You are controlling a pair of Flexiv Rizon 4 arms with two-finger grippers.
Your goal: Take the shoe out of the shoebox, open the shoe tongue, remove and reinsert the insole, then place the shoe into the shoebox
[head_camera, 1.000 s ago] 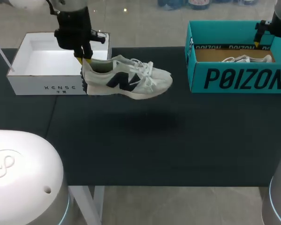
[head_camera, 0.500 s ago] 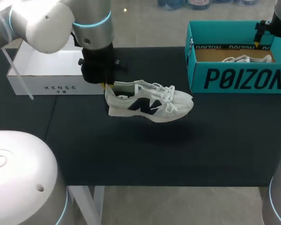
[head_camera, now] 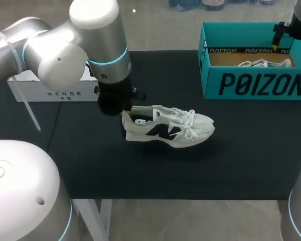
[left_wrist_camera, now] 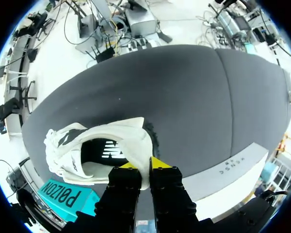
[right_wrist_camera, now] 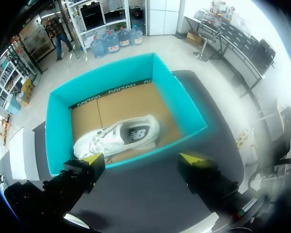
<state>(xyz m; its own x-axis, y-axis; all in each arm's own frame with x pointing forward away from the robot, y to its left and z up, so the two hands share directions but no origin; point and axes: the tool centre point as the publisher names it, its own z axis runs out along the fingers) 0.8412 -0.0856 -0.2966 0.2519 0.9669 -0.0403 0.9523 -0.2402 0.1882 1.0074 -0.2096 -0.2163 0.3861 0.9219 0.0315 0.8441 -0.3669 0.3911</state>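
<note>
The left arm [head_camera: 65, 50] is showing fat, rounded silver-grey links in the upper left of the head view, with a cyan ring [head_camera: 110, 60] glowing around one joint and a black wrist section [head_camera: 113, 98] below it. A thin white cable [head_camera: 26, 100] is trailing along its side. The left end effector [left_wrist_camera: 144, 167] is showing blocky black fingers capped in bright yellow, as is the right end effector [right_wrist_camera: 143, 160]. White domed housings [head_camera: 20, 181] are filling the lower corners, each edged with a cyan band.

Overhead and wrist close-ups; common shoe [head_camera: 168, 129]
</note>
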